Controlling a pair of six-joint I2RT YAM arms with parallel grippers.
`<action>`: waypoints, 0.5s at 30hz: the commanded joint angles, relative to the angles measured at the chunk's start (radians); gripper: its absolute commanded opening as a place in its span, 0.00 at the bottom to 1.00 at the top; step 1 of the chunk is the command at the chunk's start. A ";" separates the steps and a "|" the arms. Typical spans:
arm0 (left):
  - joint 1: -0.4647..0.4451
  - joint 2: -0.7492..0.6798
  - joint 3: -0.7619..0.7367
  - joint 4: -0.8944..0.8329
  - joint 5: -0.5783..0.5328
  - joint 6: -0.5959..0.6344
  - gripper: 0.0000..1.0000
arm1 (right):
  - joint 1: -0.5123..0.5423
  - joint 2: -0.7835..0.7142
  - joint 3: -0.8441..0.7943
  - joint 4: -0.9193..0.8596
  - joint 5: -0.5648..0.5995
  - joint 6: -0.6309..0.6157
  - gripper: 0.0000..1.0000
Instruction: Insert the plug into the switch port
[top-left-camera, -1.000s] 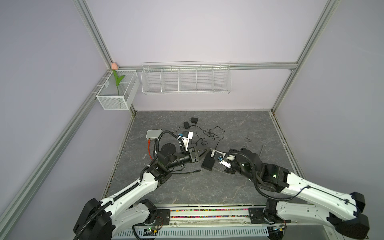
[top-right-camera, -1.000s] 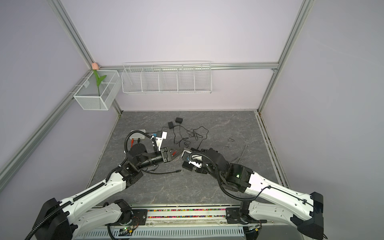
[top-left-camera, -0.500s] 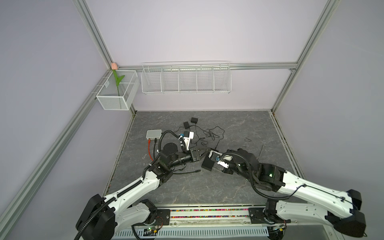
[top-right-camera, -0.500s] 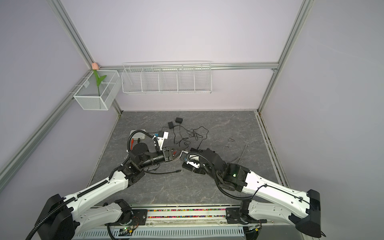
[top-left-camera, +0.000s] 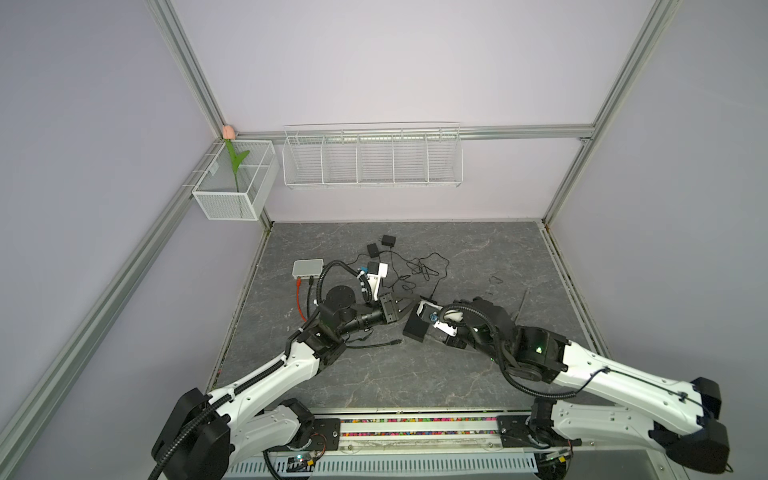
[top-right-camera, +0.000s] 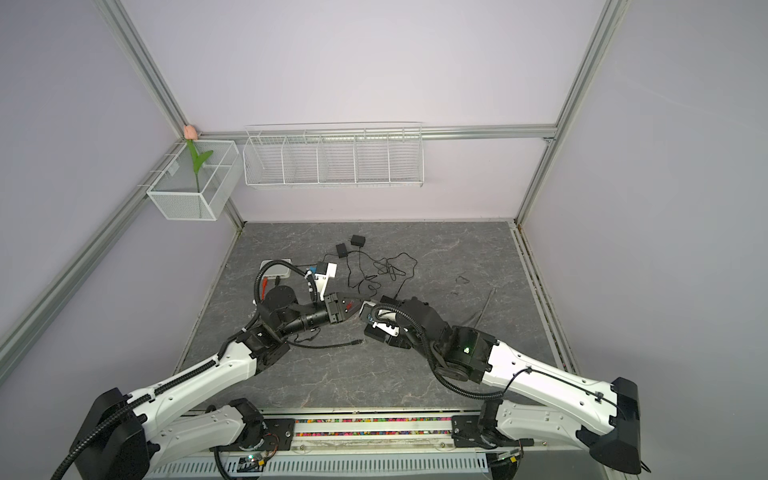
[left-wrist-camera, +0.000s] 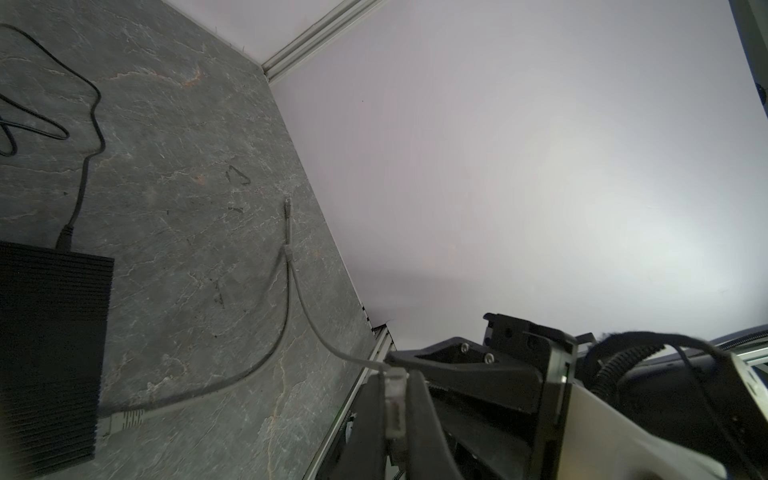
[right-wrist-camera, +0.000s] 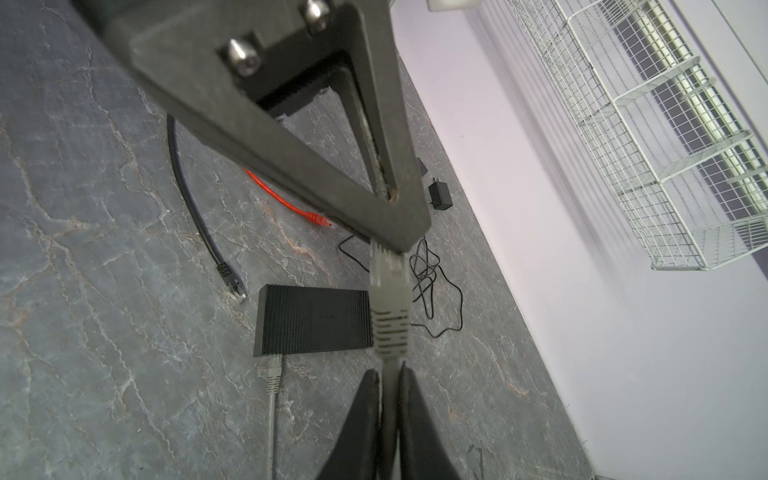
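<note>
The black ribbed switch (right-wrist-camera: 311, 324) lies flat on the grey table, also seen in a top view (top-left-camera: 415, 328). One grey cable end (right-wrist-camera: 273, 374) sits in its near side. Above the table, my left gripper (left-wrist-camera: 395, 374) is shut on the clear plug (left-wrist-camera: 395, 399) of a second grey cable. My right gripper (right-wrist-camera: 388, 378) pinches that same grey cable (right-wrist-camera: 390, 411) just behind the plug's boot (right-wrist-camera: 388, 316), its tips facing the left gripper (top-left-camera: 409, 305). Plug and both grippers hover just beside the switch, on its left side in both top views.
A loose black cable (top-left-camera: 374, 344) with its plug (right-wrist-camera: 230, 282) lies near the switch. A red cable (top-left-camera: 300, 299), a white box (top-left-camera: 307, 268), black adapters (top-left-camera: 388, 240) and tangled thin wire (top-left-camera: 419, 266) sit behind. Wire baskets (top-left-camera: 372, 158) hang on the back wall.
My left gripper's jaws have closed onto the plug held out by the right gripper. The right arm has shifted slightly towards the left gripper.
</note>
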 joint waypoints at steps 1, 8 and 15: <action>0.005 0.004 0.000 -0.012 -0.015 0.013 0.06 | 0.006 -0.012 -0.011 0.025 -0.037 0.020 0.17; 0.005 0.008 -0.005 -0.012 -0.014 0.019 0.04 | -0.004 -0.021 0.012 -0.005 -0.065 0.044 0.24; 0.005 -0.015 -0.005 -0.051 -0.019 0.047 0.03 | -0.178 -0.058 0.069 -0.157 -0.252 0.128 0.41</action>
